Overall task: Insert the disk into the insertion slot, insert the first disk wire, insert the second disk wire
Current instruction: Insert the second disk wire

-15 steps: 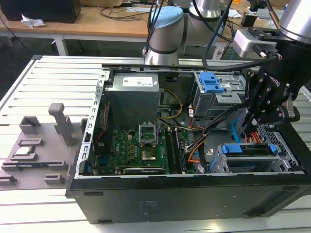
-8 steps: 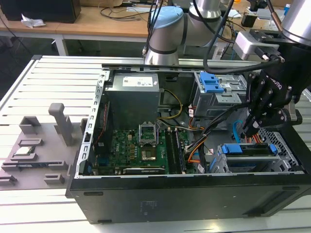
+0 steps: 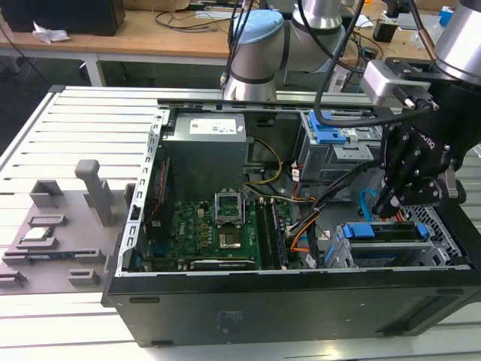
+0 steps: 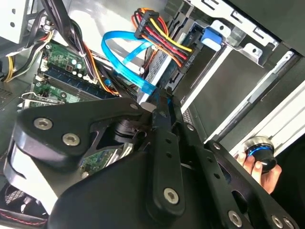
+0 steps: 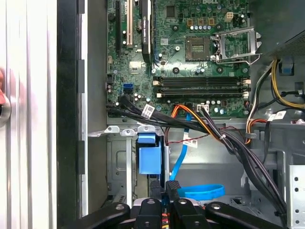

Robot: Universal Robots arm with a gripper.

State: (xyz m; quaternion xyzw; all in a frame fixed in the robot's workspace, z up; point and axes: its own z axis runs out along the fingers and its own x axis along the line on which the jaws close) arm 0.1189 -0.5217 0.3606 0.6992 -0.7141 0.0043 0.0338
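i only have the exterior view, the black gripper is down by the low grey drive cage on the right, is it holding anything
observer: yes. In the second wrist view the black gripper is shut on the end of a flat light blue cable.
operator: where does that cable go
observer: in the first wrist view it loops once, then runs up toward the edge of the green motherboard.
operator: and the other wire
observer: in the second wrist view a black plug with red, yellow and black wires sits past the cable's loop, apart from the gripper.
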